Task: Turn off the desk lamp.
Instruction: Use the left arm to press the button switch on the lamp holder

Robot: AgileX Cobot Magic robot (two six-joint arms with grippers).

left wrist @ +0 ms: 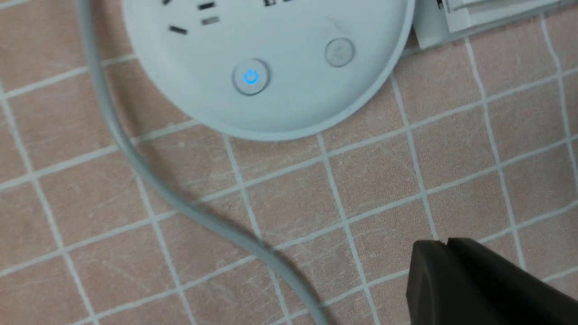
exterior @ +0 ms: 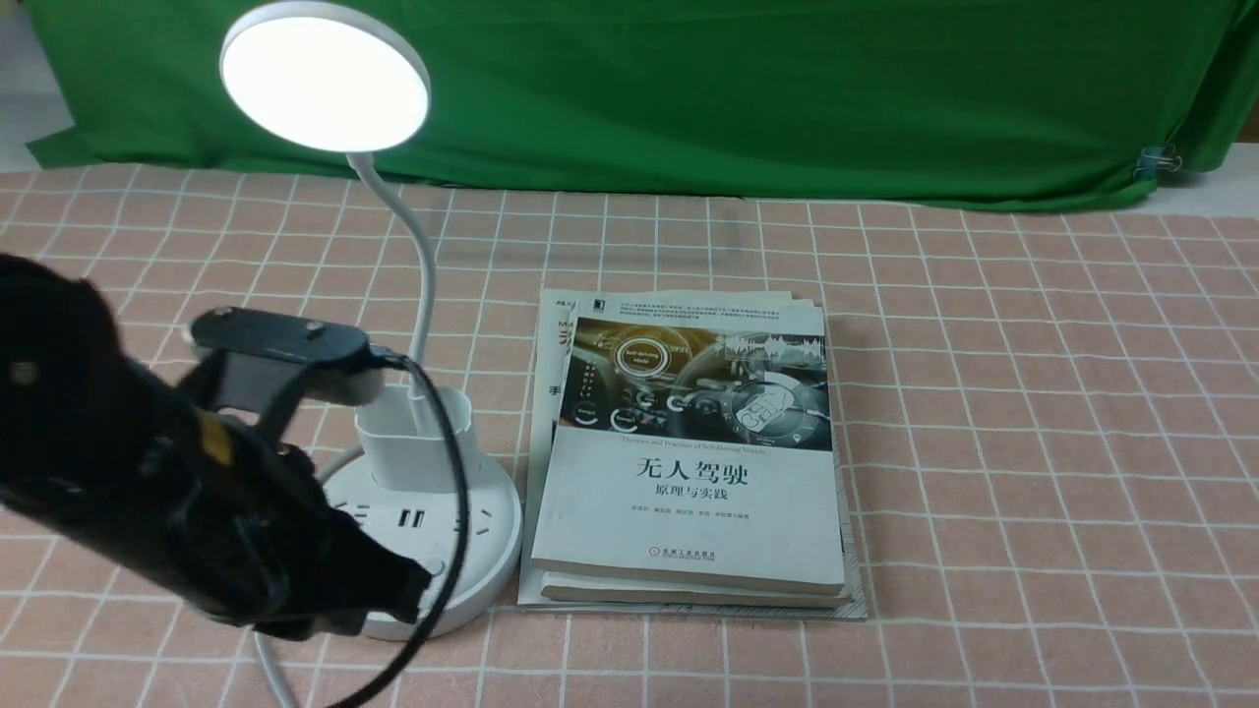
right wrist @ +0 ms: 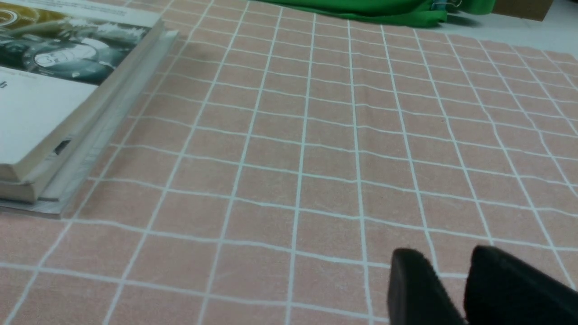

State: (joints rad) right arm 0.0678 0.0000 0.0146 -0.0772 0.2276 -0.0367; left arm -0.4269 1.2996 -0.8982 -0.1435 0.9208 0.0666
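The white desk lamp stands at the table's left; its round head (exterior: pixel 325 77) glows, lit. A thin neck runs down to a cup holder (exterior: pixel 418 442) on the round base (exterior: pixel 497 521). In the left wrist view the base (left wrist: pixel 289 104) shows sockets, a power button (left wrist: pixel 250 76) with a blue lit symbol, and a plain second button (left wrist: pixel 339 52). My left gripper (exterior: pixel 408 590) is shut and empty, hovering by the base's near edge; its tip (left wrist: pixel 445 243) is over the cloth, apart from both buttons. My right gripper (right wrist: pixel 445 266) is slightly open, empty, low over the cloth, out of the front view.
A stack of books (exterior: pixel 689 462) lies right beside the lamp base; it also shows in the right wrist view (right wrist: pixel 49 104). The lamp's grey cord (left wrist: pixel 149 180) curves over the pink checked cloth near my left gripper. A green backdrop (exterior: pixel 748 88) hangs behind.
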